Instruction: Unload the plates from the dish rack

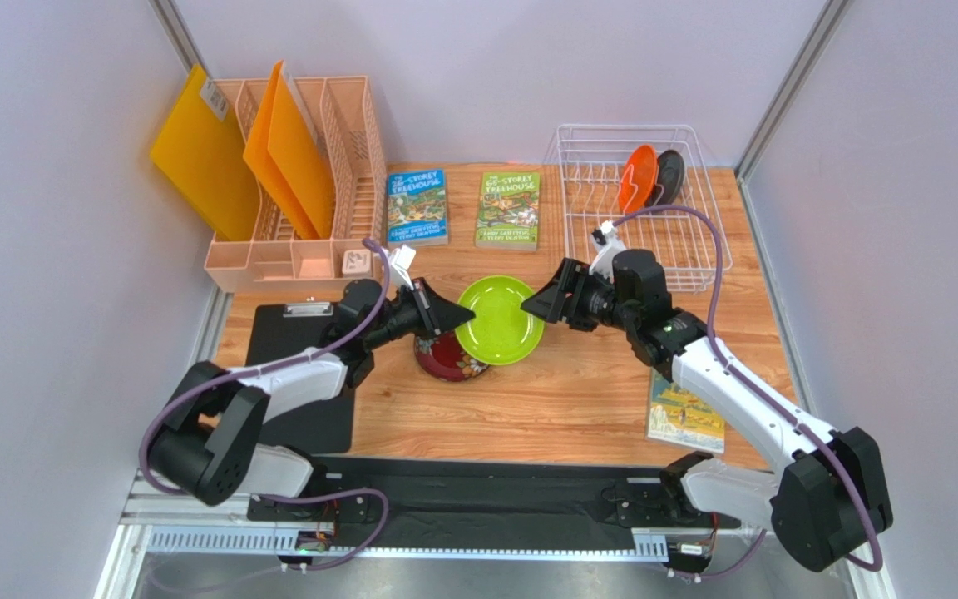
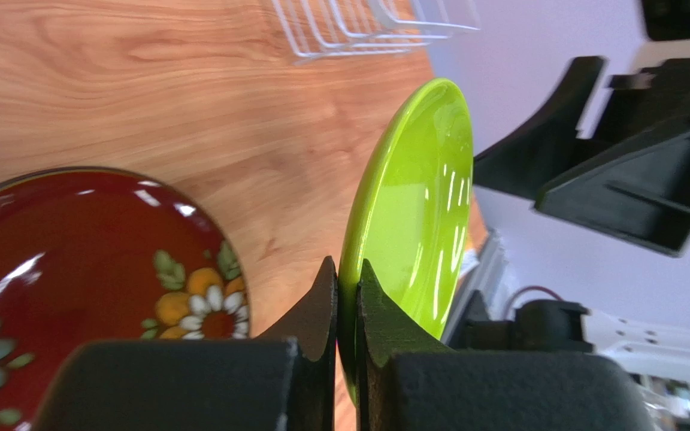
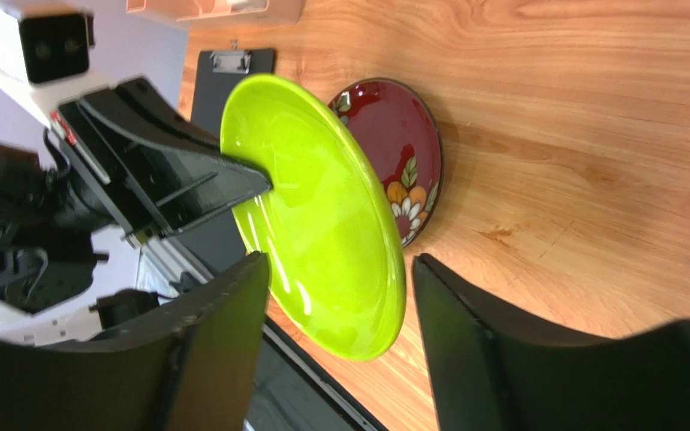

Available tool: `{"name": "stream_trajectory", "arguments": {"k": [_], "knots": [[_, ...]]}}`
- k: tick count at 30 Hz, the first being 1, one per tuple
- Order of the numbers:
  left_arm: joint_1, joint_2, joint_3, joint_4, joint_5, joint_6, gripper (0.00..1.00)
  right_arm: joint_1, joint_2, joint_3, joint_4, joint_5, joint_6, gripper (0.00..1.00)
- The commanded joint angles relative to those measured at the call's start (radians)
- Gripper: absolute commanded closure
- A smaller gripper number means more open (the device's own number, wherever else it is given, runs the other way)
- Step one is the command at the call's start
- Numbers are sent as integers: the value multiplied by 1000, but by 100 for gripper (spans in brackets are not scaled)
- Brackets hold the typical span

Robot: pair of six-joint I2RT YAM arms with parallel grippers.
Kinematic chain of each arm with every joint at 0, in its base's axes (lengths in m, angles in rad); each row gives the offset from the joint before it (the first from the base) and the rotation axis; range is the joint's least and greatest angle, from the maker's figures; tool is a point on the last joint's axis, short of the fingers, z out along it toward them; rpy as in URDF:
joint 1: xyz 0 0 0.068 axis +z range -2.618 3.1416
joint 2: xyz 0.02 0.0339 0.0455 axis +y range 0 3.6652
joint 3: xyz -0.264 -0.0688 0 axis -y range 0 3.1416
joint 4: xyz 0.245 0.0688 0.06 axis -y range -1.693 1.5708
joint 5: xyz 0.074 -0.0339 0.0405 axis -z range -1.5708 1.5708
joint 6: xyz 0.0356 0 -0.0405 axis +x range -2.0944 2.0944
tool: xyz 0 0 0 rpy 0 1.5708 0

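Top external view: well left of the dish rack [image 1: 597,160], our left gripper [image 1: 453,312] is clamped on the lime green plate [image 1: 503,322], held above the red floral plate [image 1: 444,360] lying on the table [image 1: 572,399]. Our right gripper [image 1: 544,303], jaws apart, sits at the green plate's rack-side edge. We see the orange plate [image 1: 635,177] and the dark plate [image 1: 668,175] standing in the rack.
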Motion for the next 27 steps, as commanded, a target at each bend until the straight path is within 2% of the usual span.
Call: {"name": "stream_trajectory", "arguments": {"k": [1,4,10,15,20,27], "knots": [[-5,-147,-2,-228,-168,153,100,3,-39,94,-101,136,-72,30],[-5,-257,-4,-372,-286,214,100,-1,-70,123,-166,212,-129,28],[-5,-342,-11,-555,-432,256,100,-33,-103,153,-229,285,-173,27],[-5,-325,-31,-591,-499,271,100,-62,-119,212,-282,338,-218,25],[-5,-270,-44,-554,-503,265,100,-76,-120,266,-328,372,-255,24],[-5,-164,-27,-502,-487,262,100,-78,-137,255,-333,372,-249,23]]}}
